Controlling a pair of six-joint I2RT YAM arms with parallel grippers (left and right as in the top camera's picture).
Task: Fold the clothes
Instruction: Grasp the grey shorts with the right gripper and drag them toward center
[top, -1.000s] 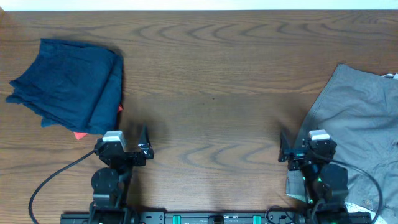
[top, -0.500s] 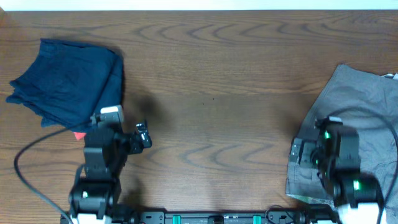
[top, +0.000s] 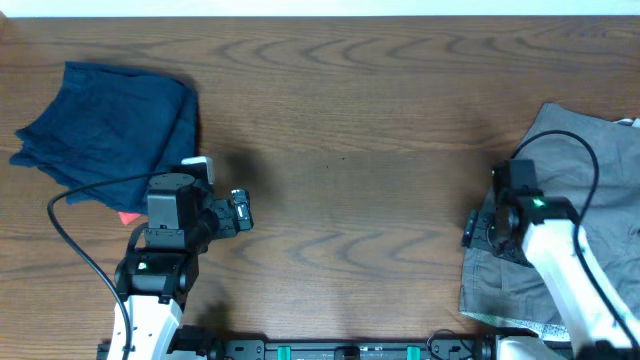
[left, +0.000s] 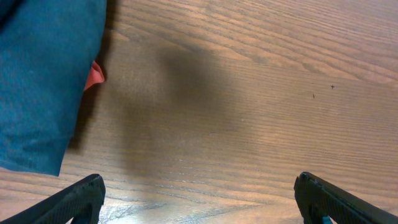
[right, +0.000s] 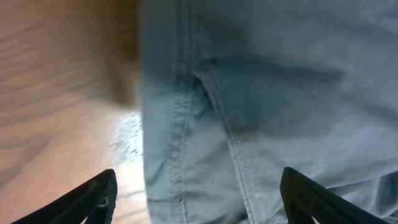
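The grey shorts (top: 580, 170) lie spread at the table's right edge; in the right wrist view their stitched hem and seams (right: 261, 93) fill most of the picture. My right gripper (right: 199, 199) is open above the shorts' left edge, holding nothing; in the overhead view it (top: 480, 232) sits at that edge. My left gripper (left: 199, 202) is open and empty over bare wood, beside the dark navy garment; in the overhead view it (top: 240, 212) is left of centre.
A folded dark navy blue garment (top: 110, 135) lies at the back left, with a small red-orange scrap (left: 94, 74) poking out under its edge. The brown wooden table (top: 340, 120) stretches between the two garments.
The right gripper has come down closer to the table. The left gripper moved toward the table's middle; the right gripper moved over the left edge of the shorts.
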